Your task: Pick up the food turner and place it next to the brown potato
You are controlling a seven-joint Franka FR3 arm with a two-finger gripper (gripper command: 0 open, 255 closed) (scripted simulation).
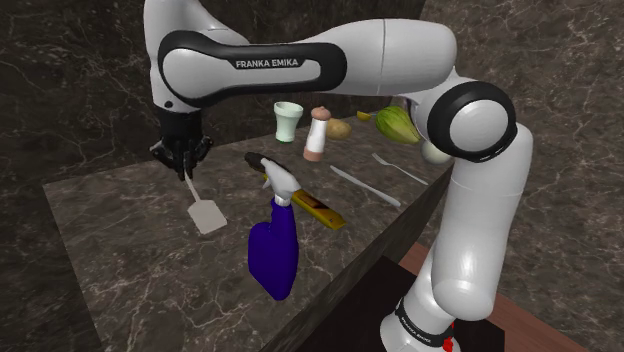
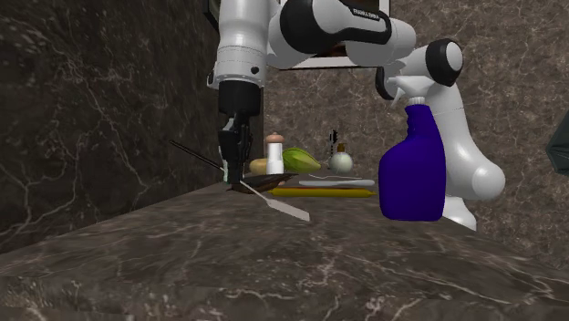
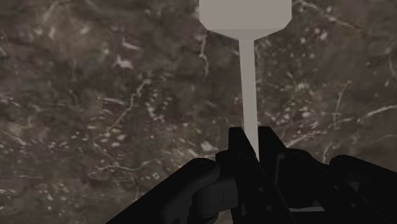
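Shoulder view, left of centre: one black gripper (image 1: 183, 163) is seen with its fingers pinched on the thin handle of one pale turner (image 1: 205, 212). The clasp is confirmed in the wrist view, where the handle is squeezed between the two fingers (image 3: 236, 149). The turner's blade is slanted down toward the dark marble counter (image 1: 130, 260), just below the gripper. Whether it touches the counter cannot be told.

One blue spray bottle (image 1: 272, 250) with a white head is noted at lower centre. Across upper centre are counted one pale green cup (image 1: 288, 122), one shaker (image 1: 316, 134), one brown potato (image 1: 339, 128) and one green vegetable (image 1: 394, 123). The potato is well apart from the turner.

Right of centre are laid two pale long utensils (image 1: 366, 187) and one yellow flat bar (image 1: 322, 209), kind unclear. One white round thing (image 1: 434, 153) is partly hidden behind the arm (image 1: 400, 50).

"FRANKA EMIKA" is read on the arm. The lettering in the second exterior view is too small to read.
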